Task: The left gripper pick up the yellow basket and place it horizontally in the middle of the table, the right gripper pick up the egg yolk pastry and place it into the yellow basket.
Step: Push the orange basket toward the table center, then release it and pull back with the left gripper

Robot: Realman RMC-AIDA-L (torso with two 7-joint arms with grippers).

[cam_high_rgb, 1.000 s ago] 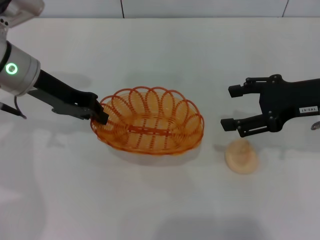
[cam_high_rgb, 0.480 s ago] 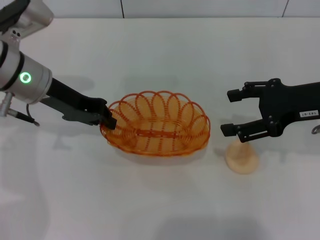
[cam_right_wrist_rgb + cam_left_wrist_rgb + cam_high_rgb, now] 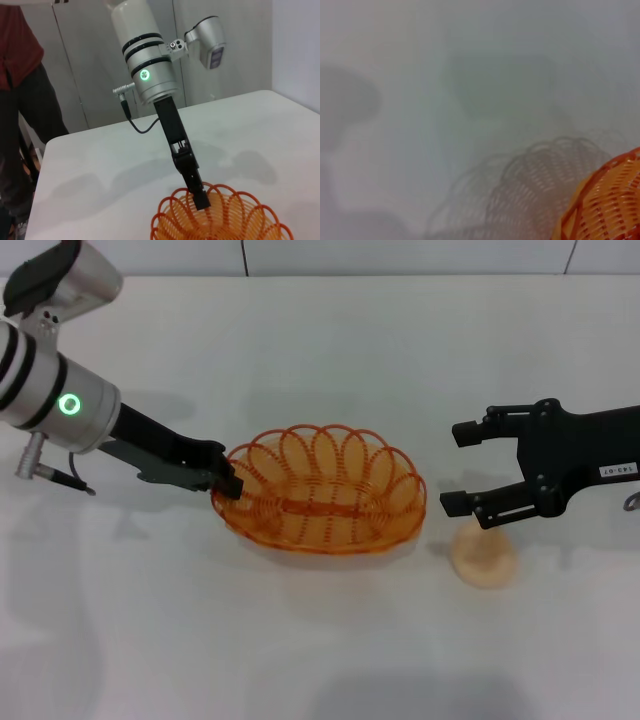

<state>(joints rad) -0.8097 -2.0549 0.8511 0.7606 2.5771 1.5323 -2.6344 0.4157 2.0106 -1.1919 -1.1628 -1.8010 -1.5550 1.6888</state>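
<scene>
Step in hand: basket placement. The left gripper [image 3: 228, 484] has its jaws clamped on the rim of the basket [image 3: 320, 490] at the basket's left end. The basket sits near the middle of the table [image 3: 320, 640], long axis across the robot's view, roughly horizontal. Whether its base rests fully on the table or hangs just above it — cannot tell; the left wrist view shows its shadow close beneath it.

Left arm pose: reaching in from the robot's left, forearm slanting down toward the centre, green ring lit.

The right gripper [image 3: 462, 468] hovers above and just behind the pastry [image 3: 484, 555], jaws wide and holding nothing. The pastry lies on the table just right of the basket, apart from it. Right arm comes in level from the robot's right.

Next move, as judged: left jaws let go of the rim and back off leftward without dragging the basket; then the right gripper drops over the pastry — a soft dome, so a gentle close.
</scene>
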